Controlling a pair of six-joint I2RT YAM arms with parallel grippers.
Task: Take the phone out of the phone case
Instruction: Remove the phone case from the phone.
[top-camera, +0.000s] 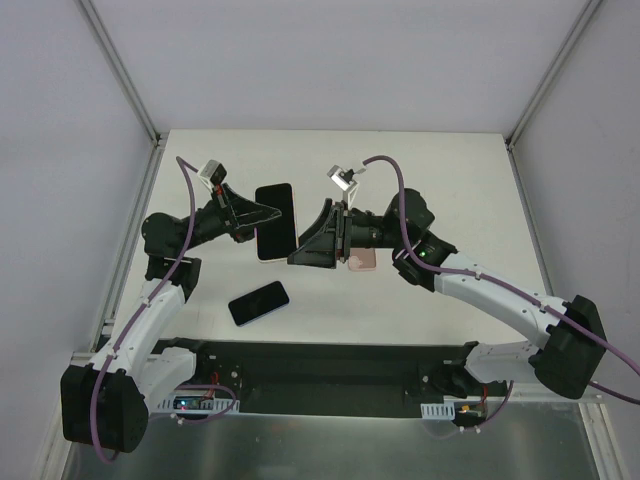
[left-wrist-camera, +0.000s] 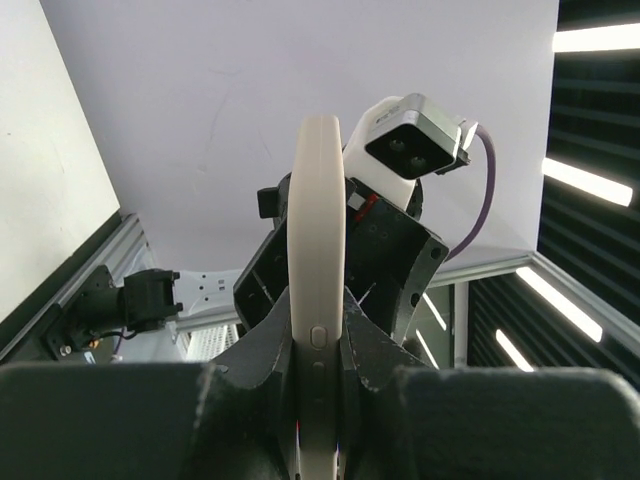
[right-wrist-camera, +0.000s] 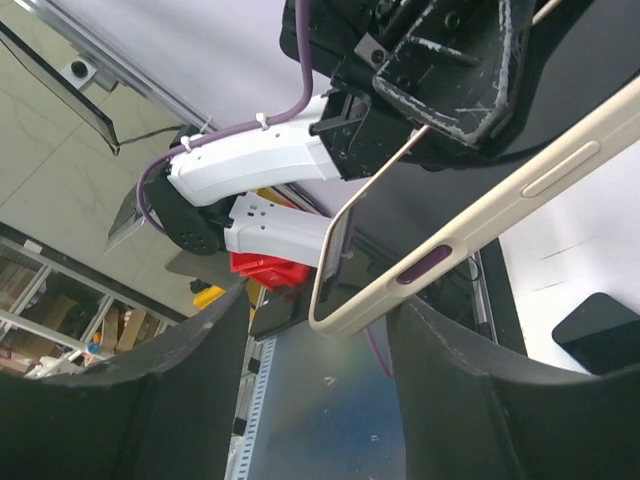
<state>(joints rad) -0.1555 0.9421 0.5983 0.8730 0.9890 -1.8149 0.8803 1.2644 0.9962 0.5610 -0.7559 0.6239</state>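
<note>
The phone in its cream case (top-camera: 277, 222) is held off the table, screen facing up toward the top camera. My left gripper (top-camera: 262, 214) is shut on the case's left long edge. In the left wrist view the cream edge (left-wrist-camera: 318, 220) with its side buttons stands clamped between my fingers (left-wrist-camera: 318, 350). My right gripper (top-camera: 312, 242) is open beside the phone's right edge. In the right wrist view a corner of the cased phone (right-wrist-camera: 480, 215) reaches into the gap between my open jaws (right-wrist-camera: 320, 300) without touching either finger.
A second black phone (top-camera: 259, 303) lies flat on the table in front of the left arm and also shows in the right wrist view (right-wrist-camera: 600, 330). A pink flat object (top-camera: 362, 262) lies on the table under the right wrist. White walls enclose the table.
</note>
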